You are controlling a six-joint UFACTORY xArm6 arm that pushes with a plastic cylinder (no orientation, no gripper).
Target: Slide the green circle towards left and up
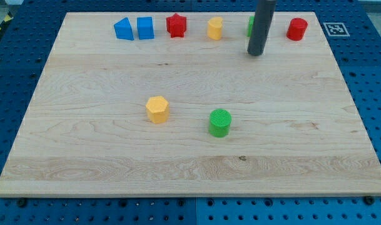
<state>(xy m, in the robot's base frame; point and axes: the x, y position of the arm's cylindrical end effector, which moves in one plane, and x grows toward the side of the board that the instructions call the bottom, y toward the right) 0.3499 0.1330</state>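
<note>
Approaching, you held my tip (pixel 256 54) low near the top row, far from the green circle (pixel 220 122); no jaws showed; next, reach its lower-right.

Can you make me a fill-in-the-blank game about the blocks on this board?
1. The green circle sits just to the view's right of a block coloured ____.
2. In the top row, the red star stands between a blue block and a block coloured ____.
3. My tip is near the view's ____ edge of the board, far from the green circle.

Missing words: yellow; yellow; top
</note>
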